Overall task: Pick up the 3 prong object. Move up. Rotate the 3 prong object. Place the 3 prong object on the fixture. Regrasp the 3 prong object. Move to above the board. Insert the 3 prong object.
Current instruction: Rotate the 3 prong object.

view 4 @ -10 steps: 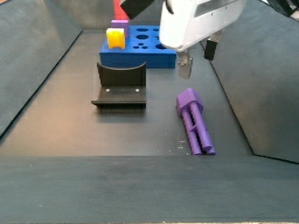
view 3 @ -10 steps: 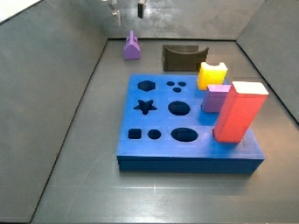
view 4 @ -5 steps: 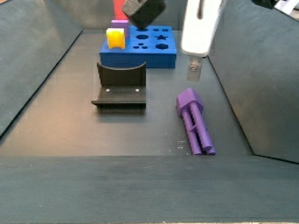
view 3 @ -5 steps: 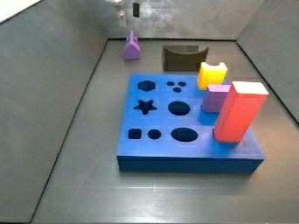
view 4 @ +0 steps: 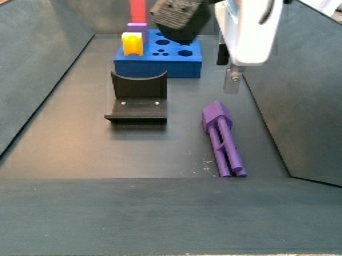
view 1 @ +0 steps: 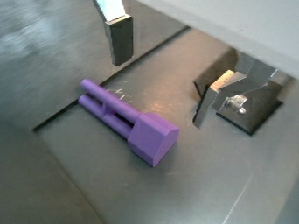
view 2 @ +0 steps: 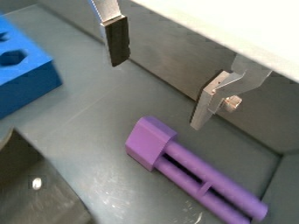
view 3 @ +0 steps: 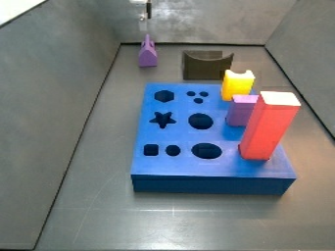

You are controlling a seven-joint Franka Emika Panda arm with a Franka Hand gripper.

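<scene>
The 3 prong object [view 4: 225, 138] is a slim purple ridged bar lying flat on the grey floor by the side wall, seen in both side views [view 3: 148, 52] and both wrist views [view 1: 128, 122] [view 2: 193, 166]. My gripper [view 1: 165, 70] hangs above the floor near the bar's block end [view 2: 163, 72]. It is open, with nothing between its fingers [view 1: 121, 39]. In a side view the gripper [view 4: 234, 77] sits above the bar's far end. The dark fixture [view 4: 136, 98] stands beside the bar. The blue board [view 3: 210, 137] lies past it.
A yellow block [view 3: 238, 83], a lilac block [view 3: 242, 110] and a tall red block [view 3: 268, 125] stand on the board's edge. Grey walls close in the floor on both sides. The fixture [view 1: 251, 92] shows beyond one finger in a wrist view.
The gripper has turned in place, so its fingers now overlap in the side view. The bar has not moved.
</scene>
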